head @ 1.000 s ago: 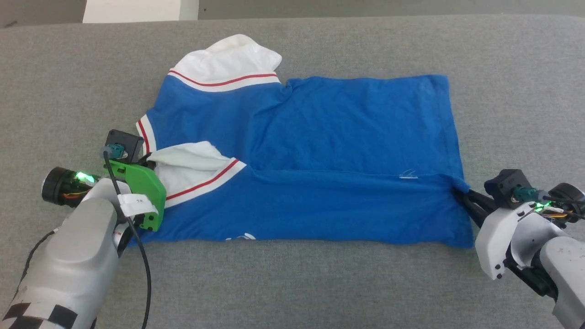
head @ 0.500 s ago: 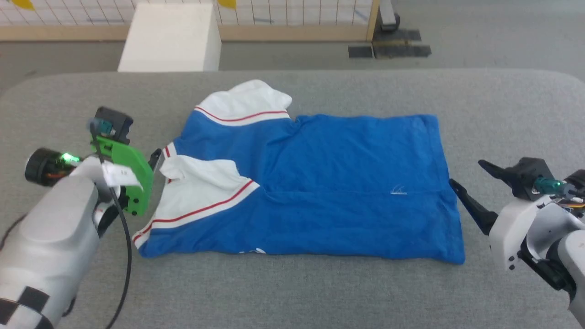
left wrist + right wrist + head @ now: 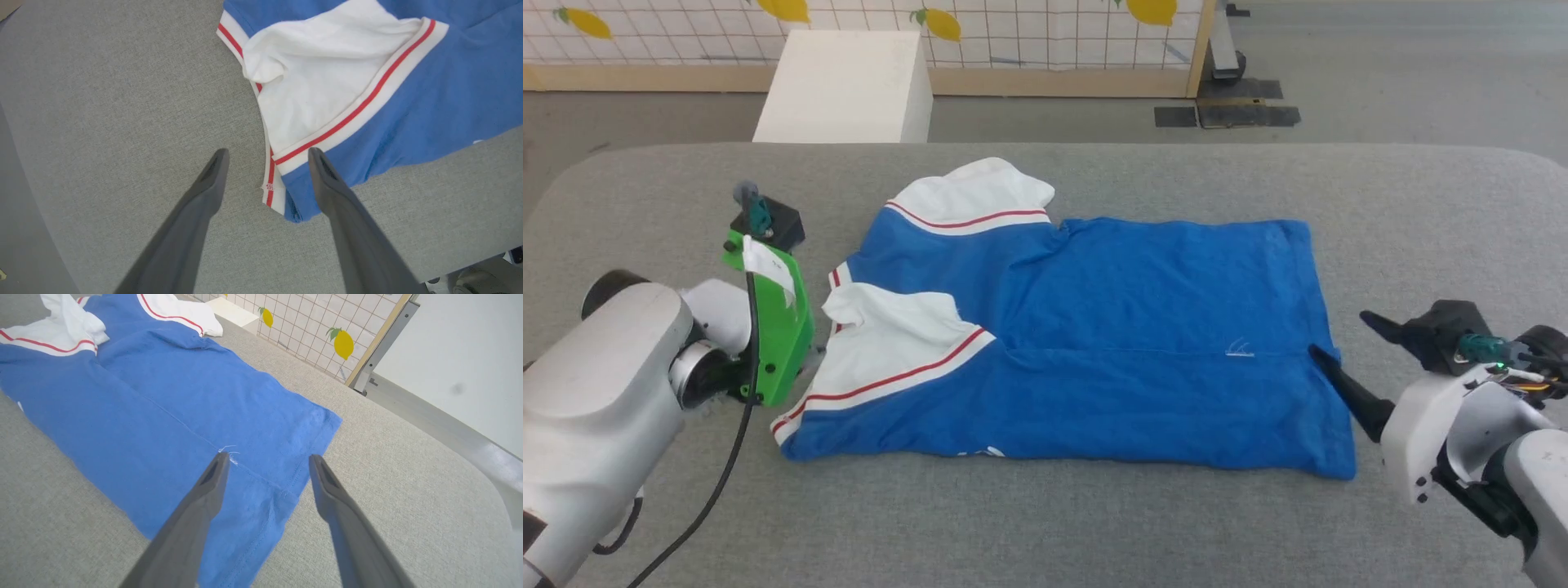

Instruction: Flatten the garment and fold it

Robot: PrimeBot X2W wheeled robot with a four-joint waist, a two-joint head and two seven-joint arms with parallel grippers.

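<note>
Just released garment [image 3: 1135, 327] from left tool [image 3: 266, 152] and right tool [image 3: 267, 457], now spread empty (first fold seemingly done, just ahead).

Rounded pale-grey arm shells [image 3: 605, 384] are seen, fitted with a bright green plastic bracket [image 3: 784, 327], a black cable [image 3: 737, 441] and long dark tapered fingers [image 3: 347, 531].

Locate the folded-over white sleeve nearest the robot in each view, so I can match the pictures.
Head view: white sleeve left of centre, on the garment's near left corner.
Left wrist view: sleeve upper centre-right, beyond the open left end effector.
Right wrist view: sleeve in the top left corner.
Shared landmark: the red stripe edging that sleeve.
</note>
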